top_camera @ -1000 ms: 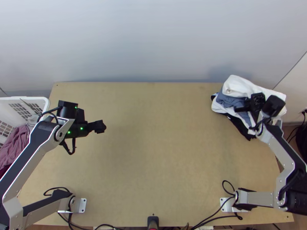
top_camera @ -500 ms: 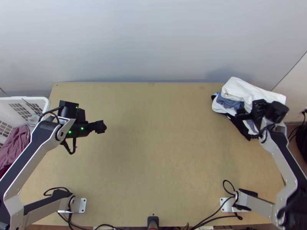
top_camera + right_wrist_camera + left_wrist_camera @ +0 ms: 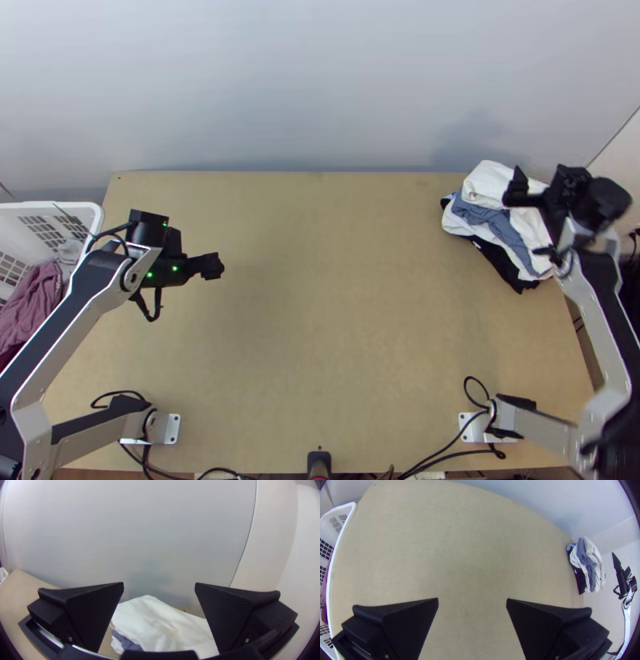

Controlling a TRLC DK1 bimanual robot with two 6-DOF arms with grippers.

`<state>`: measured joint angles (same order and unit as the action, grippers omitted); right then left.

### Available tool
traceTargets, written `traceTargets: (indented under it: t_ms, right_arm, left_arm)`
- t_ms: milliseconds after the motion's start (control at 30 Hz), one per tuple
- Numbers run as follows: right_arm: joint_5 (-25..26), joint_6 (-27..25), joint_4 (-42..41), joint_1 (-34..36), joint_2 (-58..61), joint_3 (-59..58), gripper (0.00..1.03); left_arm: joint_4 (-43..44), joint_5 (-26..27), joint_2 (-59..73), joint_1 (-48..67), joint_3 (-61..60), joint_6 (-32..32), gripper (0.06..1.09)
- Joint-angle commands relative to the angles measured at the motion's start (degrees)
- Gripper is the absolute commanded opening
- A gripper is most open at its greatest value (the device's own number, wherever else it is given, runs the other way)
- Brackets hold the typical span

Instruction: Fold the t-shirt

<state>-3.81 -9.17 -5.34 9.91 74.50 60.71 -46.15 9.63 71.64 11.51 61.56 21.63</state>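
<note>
Top view: clothes (image 3: 484,218) are lying piled at the far right corner of the table (image 3: 320,320), purple cloth (image 3: 36,292) in a basket (image 3: 97,218); which is the t-shirt I cannot tell, so a wrong pick is looming. Left wrist view: the left gripper (image 3: 472,600) is standing spread, empty. Right wrist view: the right gripper (image 3: 159,584) is gaping, empty, near white cloth (image 3: 153,620); a low swing could be snagging its loose folds.
</note>
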Motion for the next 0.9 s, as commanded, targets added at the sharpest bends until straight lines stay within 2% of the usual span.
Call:
traceTargets:
  t_ms: [0,233,433,600,667,767,867]
  right_arm:
    - [3.37,1.61,-12.67,0.55,17.70,0.38,0.99]
    - [4.43,0.03,-17.95,0.46,24.47,-9.47,0.99]
    - [4.34,-0.85,-18.03,0.55,23.67,-10.87,0.99]
    - [4.25,-1.55,-17.24,0.28,14.18,-7.62,0.99]
    - [4.25,-1.64,-16.36,-0.95,9.61,-5.07,0.99]
    - [4.34,-4.37,-8.54,-5.69,4.07,0.29,0.99]
    - [4.34,-5.07,-1.95,-9.82,-0.58,3.19,0.99]
  left_arm:
    - [0.10,-0.05,0.35,-0.70,-0.12,0.52,1.05]
    - [0.62,-0.05,0.96,-3.69,-0.12,-1.15,1.05]
    - [1.94,-0.14,2.28,-3.25,-0.04,-1.06,1.05]
    - [6.16,-5.23,0.52,-2.89,0.93,-0.53,1.05]
    - [8.71,-9.63,-1.24,-2.89,1.02,-0.89,1.05]
    - [10.29,-15.34,-4.14,-3.16,1.81,-1.85,1.05]
    - [10.64,-15.96,-8.18,-4.30,0.93,-3.17,1.05]
